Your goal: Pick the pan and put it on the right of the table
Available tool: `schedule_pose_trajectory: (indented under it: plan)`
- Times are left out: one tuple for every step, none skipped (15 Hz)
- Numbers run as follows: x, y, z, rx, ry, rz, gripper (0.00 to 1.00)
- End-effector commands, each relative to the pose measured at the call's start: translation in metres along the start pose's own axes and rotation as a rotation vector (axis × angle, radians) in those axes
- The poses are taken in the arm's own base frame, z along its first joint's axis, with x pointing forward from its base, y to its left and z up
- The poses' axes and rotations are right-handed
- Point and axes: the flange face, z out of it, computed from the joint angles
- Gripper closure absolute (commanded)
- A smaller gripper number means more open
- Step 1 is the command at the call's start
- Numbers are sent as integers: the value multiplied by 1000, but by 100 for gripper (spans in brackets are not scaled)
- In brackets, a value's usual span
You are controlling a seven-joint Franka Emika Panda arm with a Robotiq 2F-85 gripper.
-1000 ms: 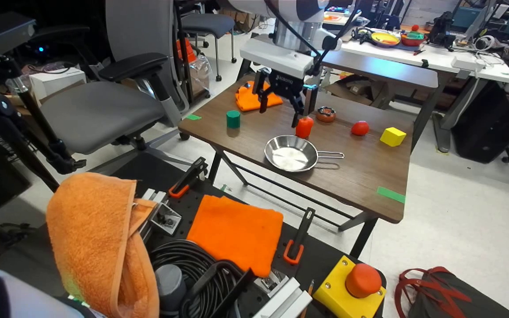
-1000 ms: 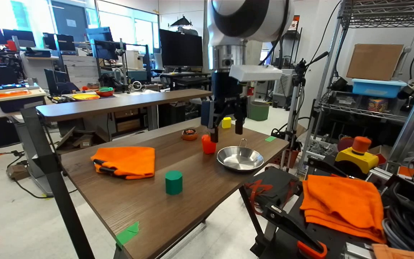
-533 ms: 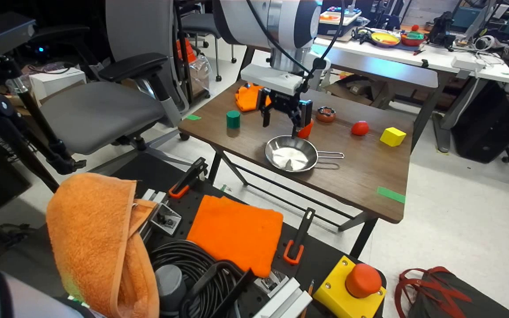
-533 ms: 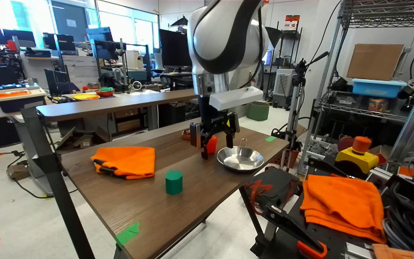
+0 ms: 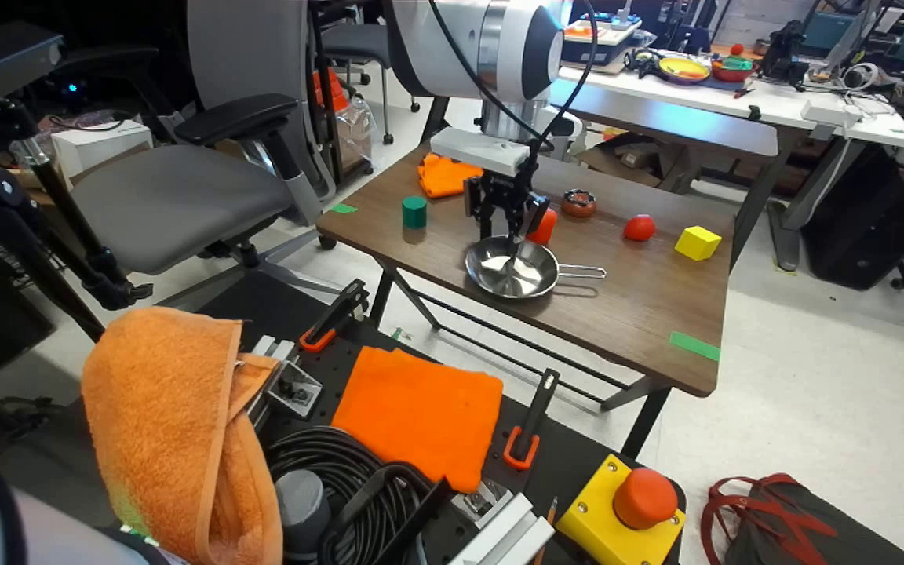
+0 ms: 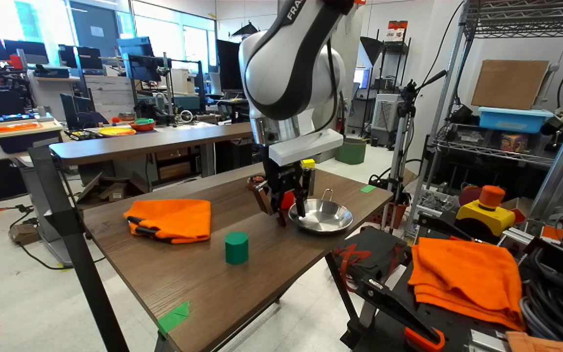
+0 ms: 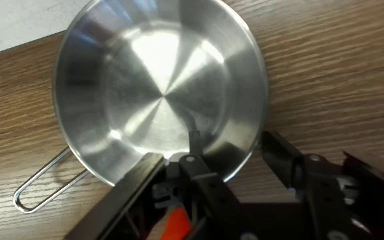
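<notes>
The shiny silver pan (image 5: pixel 503 278) sits near the edge of the brown table (image 5: pixel 625 329); it also shows in an exterior view (image 6: pixel 328 220) and in the wrist view (image 7: pixel 158 90). Its thin wire handle (image 7: pixel 50 180) points away from my gripper's jaws. My gripper (image 5: pixel 501 242), also seen in an exterior view (image 6: pixel 292 218), is low at the pan's rim. In the wrist view my gripper (image 7: pixel 232 146) straddles the rim: one finger is over the inside, the other outside. The jaws are part open, with a gap still showing between the fingers and the rim.
A red object (image 5: pixel 544 226) stands close behind the pan, beside the gripper. A green block (image 5: pixel 414 212), an orange cloth (image 6: pixel 169 220), a brown-orange round item (image 5: pixel 579 202), a red round object (image 5: pixel 639 227) and a yellow block (image 5: pixel 698 243) lie on the table.
My gripper has come down from above the table to the pan's rim, and the gap between its fingers has narrowed. The pan has shifted slightly leftward in both exterior views.
</notes>
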Motion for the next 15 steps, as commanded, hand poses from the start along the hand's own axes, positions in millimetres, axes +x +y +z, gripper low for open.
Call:
schedule_pose_trajectory:
  plan:
    - [8, -1, -1, -14, -27, 34, 79]
    - [9, 0, -4, -3, -32, 44, 88]
    - [9, 2, -7, 2, -38, 54, 95]
    - [10, 5, -10, 7, -44, 65, 100]
    - [10, 9, -16, 22, -53, 83, 99]
    - [8, 13, -21, 41, -70, 99, 98]
    - [7, 20, -25, 57, -95, 119, 97]
    - [6, 27, -28, 68, -117, 139, 98]
    - [4, 35, -29, 76, -145, 163, 97]
    - [2, 44, -30, 80, -170, 191, 98]
    - [-2, 55, -29, 79, -205, 218, 98]
    - [-5, 69, -32, 85, -231, 251, 98]
    - [-3, 83, -39, 98, -244, 281, 99]
    - [0, 98, -48, 124, -246, 309, 99]
    - [5, 114, -58, 149, -243, 350, 100]
